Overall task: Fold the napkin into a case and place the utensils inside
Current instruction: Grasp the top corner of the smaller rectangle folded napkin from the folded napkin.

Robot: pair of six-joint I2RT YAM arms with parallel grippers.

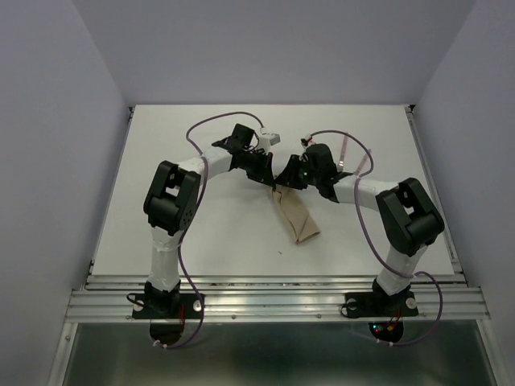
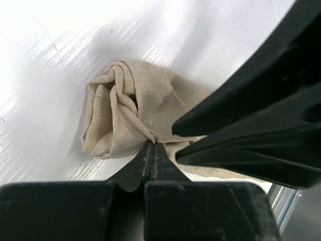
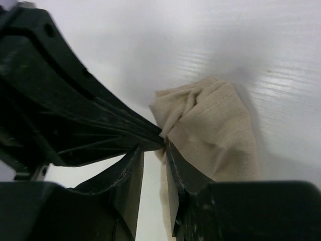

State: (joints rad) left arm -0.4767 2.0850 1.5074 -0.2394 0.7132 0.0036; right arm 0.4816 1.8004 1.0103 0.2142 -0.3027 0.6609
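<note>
The tan napkin [image 1: 298,219] lies bunched in a narrow folded strip at the table's middle, its far end lifted between both grippers. My left gripper [image 2: 152,144] is shut on a pinch of the cloth's edge [image 2: 131,113]. Facing it tip to tip, my right gripper [image 3: 154,150] has its jaws apart, and a strip of the napkin [image 3: 210,120] hangs beside its right finger [image 3: 179,168]. In the top view both grippers [image 1: 273,182] [image 1: 285,182] meet above the napkin's far end. Two slim pinkish-red utensils lie behind the right arm; any others are hidden.
The white table [image 1: 201,233] has a raised rail along its right edge [image 1: 434,193] and a metal frame at the near edge [image 1: 273,301]. Purple cables [image 1: 211,122] loop over both arms. Grey walls close in the left, back and right.
</note>
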